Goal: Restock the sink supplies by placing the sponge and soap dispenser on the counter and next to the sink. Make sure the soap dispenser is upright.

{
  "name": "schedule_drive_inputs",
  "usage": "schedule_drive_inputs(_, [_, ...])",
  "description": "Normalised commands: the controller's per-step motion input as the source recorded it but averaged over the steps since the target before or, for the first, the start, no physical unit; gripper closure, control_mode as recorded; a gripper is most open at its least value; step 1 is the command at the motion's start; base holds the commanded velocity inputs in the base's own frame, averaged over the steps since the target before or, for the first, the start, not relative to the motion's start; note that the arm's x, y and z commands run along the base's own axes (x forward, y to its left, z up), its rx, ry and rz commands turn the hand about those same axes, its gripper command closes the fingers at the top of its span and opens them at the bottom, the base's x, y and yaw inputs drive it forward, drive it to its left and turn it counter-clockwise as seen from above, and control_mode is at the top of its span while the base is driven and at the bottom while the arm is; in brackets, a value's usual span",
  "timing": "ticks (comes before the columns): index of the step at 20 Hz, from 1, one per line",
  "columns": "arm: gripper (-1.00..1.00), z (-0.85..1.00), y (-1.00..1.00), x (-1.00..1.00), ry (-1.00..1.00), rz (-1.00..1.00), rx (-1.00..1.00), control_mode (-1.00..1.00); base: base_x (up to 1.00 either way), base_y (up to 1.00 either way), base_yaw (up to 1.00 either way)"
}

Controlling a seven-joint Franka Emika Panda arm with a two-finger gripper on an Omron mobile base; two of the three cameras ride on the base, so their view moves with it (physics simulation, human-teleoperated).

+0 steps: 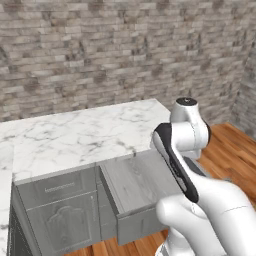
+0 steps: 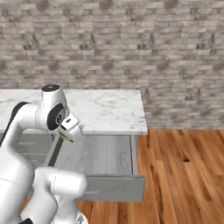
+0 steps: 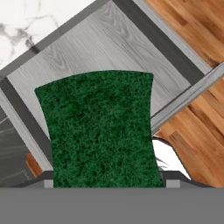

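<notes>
The sponge (image 3: 100, 131) shows its green face large in the hand view, and my gripper (image 3: 107, 183) is shut on it. From the right base view, a sliver of the sponge's yellow layer (image 2: 65, 137) peeks out of the gripper (image 2: 69, 131), which hangs over the left end of an open drawer. The counter (image 2: 109, 109), white marble with grey veins, lies just behind and above the gripper. In the left base view my own arm hides the hand. The sink and the soap dispenser are out of view.
A grey drawer (image 2: 100, 153) stands pulled out under the counter (image 1: 75, 135), its front panel (image 2: 113, 188) toward me. A wooden floor (image 2: 183, 166) spreads to the right. A brick wall (image 1: 100, 55) runs behind the counter.
</notes>
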Motion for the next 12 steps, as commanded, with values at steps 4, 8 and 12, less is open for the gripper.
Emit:
schedule_drive_inputs(4, [1.0,0.09,0.02,-0.11,0.11,-0.01,-0.01,-1.0,0.0,0.0,0.0])
schedule_drive_inputs(8, [1.0,0.0,0.01,0.01,0.03,0.0,0.0,-1.0,0.0,0.0,0.0])
schedule_drive_inputs(12, [1.0,-0.03,0.0,0.0,0.0,0.0,0.0,1.0,-0.3,-0.02,0.06])
